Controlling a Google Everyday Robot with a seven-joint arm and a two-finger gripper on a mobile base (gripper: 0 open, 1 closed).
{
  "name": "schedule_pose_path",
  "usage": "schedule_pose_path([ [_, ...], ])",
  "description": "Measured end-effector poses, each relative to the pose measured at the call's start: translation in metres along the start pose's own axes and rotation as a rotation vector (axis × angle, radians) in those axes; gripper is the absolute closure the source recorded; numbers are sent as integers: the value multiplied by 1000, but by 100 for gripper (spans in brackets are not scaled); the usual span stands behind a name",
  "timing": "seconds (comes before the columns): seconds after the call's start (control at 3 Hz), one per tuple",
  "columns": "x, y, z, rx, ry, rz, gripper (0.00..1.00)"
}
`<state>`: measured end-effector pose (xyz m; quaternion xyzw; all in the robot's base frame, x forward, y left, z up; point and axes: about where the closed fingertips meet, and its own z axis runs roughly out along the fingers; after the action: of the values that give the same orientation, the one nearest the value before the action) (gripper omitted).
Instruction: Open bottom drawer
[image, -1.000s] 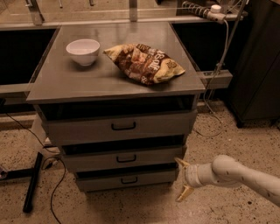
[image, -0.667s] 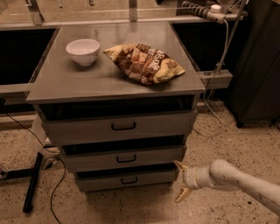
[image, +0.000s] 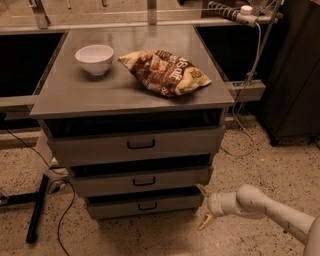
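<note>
grey bottom drawer (image: 120, 207) with small black centre handle, gripper (image: 204, 206) spread beside its right end

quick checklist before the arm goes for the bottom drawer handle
1. Bottom drawer front in view, shut: ok.
2. Handle with nothing in front of it: ok.
3. Gripper fingers open: ok.
4. Gripper lined up with handle: not ok; it sits off the drawer's end near the floor, to one side of the centre handle.
5. Gripper at handle height: ok, roughly level.
6. Bowl and chip bag set back from the top's front edge: ok.
</note>
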<state>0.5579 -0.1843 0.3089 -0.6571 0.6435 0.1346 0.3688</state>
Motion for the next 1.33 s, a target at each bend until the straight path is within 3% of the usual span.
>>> schedule_pose_path([
  [0.67, 30, 18, 64, -107, 43, 55, 0],
  [1.0, 45, 22, 91, -135, 62, 72, 0],
  [1.33, 48, 12, 111, -132, 65, 54, 0],
])
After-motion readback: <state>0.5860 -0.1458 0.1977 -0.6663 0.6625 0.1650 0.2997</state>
